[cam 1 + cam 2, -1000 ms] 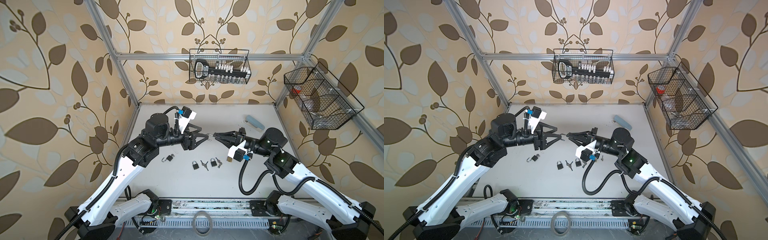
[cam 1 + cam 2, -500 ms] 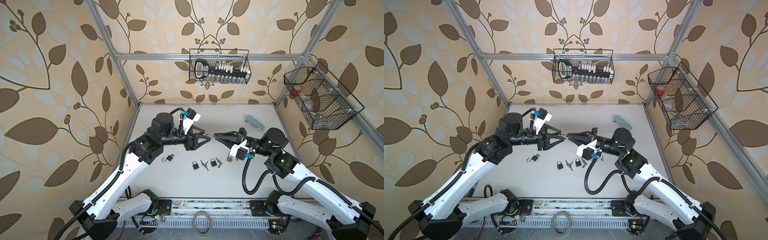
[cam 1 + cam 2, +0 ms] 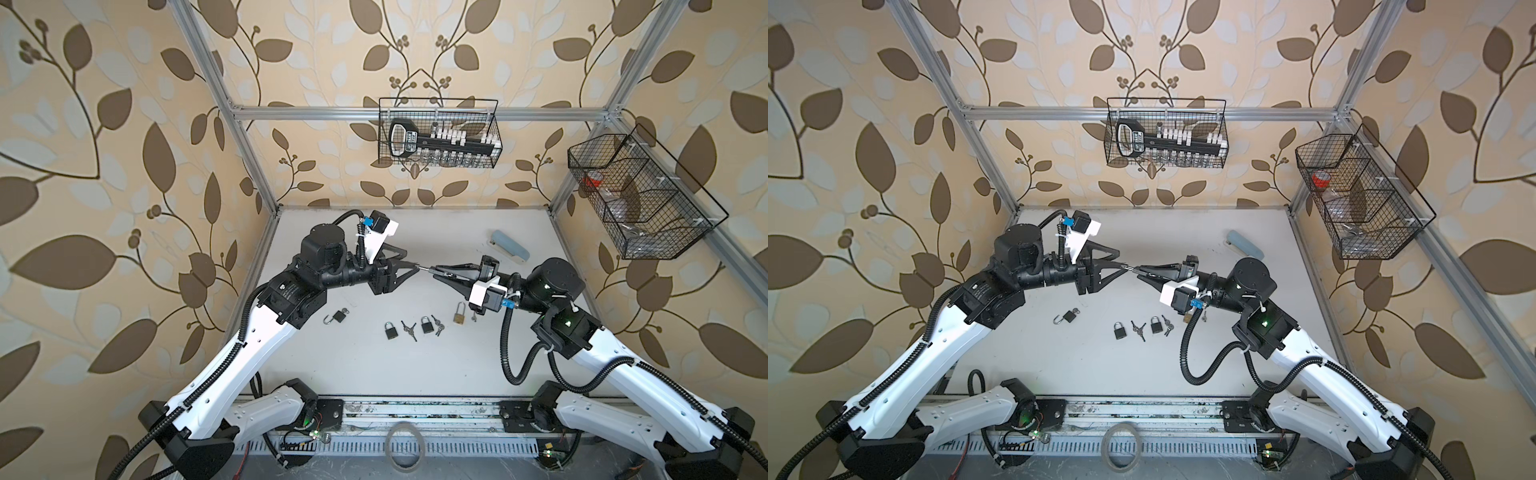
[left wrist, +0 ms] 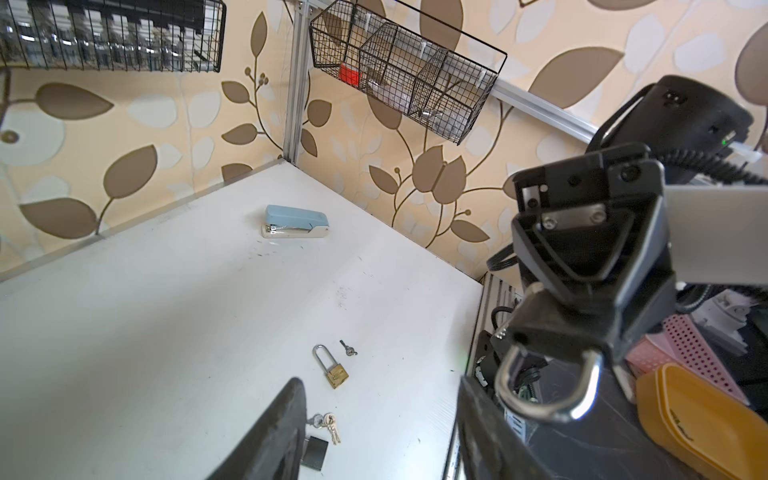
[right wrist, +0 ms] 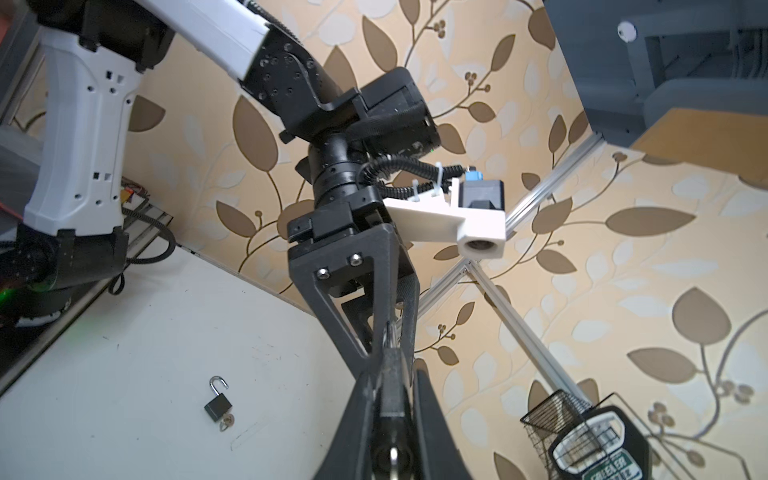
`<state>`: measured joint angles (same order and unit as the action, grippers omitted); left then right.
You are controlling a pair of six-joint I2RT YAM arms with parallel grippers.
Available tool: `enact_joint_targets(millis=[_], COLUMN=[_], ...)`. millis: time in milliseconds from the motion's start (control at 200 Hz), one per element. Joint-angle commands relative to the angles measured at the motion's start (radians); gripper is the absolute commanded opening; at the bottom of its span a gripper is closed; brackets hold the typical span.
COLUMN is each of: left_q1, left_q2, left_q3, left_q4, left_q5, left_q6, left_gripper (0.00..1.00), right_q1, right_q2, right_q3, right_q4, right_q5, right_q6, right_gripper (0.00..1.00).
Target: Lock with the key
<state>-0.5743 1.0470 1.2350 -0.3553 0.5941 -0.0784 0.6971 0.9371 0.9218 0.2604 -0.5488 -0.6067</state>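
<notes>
My right gripper (image 3: 434, 271) (image 3: 1140, 269) is held above the table, shut on a black padlock (image 5: 390, 395). The padlock's silver shackle (image 3: 426, 269) (image 4: 544, 392) points at my left gripper (image 3: 412, 260) (image 3: 1122, 259). That gripper is open, and the shackle sits at the tip of one of its fingers (image 4: 486, 432). I cannot tell whether they touch. Something silver glints at the padlock's base (image 5: 392, 457), and I cannot tell whether it is a key. Loose keys (image 3: 409, 330) (image 3: 437, 325) lie on the table below.
On the table lie an open black padlock (image 3: 338, 316) (image 5: 217, 405) with a key in it, two shut black padlocks (image 3: 390, 331) (image 3: 426, 325), and a brass long-shackle padlock (image 3: 459, 314) (image 4: 336, 372) beside a small key (image 4: 348, 348). A blue stapler (image 3: 509, 246) lies at the back right. Wire baskets (image 3: 438, 133) (image 3: 640, 195) hang on the walls.
My left arm has moved only slightly. The right gripper has turned and shifted slightly, holding the padlock.
</notes>
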Motion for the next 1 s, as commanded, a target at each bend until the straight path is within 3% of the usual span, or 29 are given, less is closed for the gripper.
enact_joint_targets(millis=[0, 150, 470, 655, 800, 995], left_q1=[0.010, 0.010, 0.011, 0.009, 0.009, 0.009], left_q2=[-0.081, -0.139, -0.101, -0.086, -0.075, -0.046], left_q3=[-0.017, -0.026, 0.061, 0.071, 0.073, 0.095], left_q4=[0.006, -0.037, -0.027, -0.004, 0.037, 0.082], left_q5=[0.005, -0.089, -0.066, 0.053, 0.164, 0.240], left_q6=[0.063, 0.098, 0.034, 0.045, 0.042, 0.014], left_gripper=[0.63, 0.62, 0.54, 0.55, 0.54, 0.48], right_q1=[-0.001, -0.055, -0.192, -0.204, -0.195, -0.158], right_q2=[-0.007, 0.036, 0.094, 0.083, 0.081, 0.075], right_q3=[0.078, 0.188, 0.223, 0.177, 0.159, 0.159], right_q4=[-0.026, -0.187, -0.153, 0.025, 0.058, 0.019], right_q5=[0.136, 0.166, -0.210, -0.387, -0.417, -0.401], right_q6=[0.256, 0.510, 0.903, 1.062, 1.093, 1.034], right_gripper=[0.00, 0.00, 0.00, 0.00, 0.00, 0.00])
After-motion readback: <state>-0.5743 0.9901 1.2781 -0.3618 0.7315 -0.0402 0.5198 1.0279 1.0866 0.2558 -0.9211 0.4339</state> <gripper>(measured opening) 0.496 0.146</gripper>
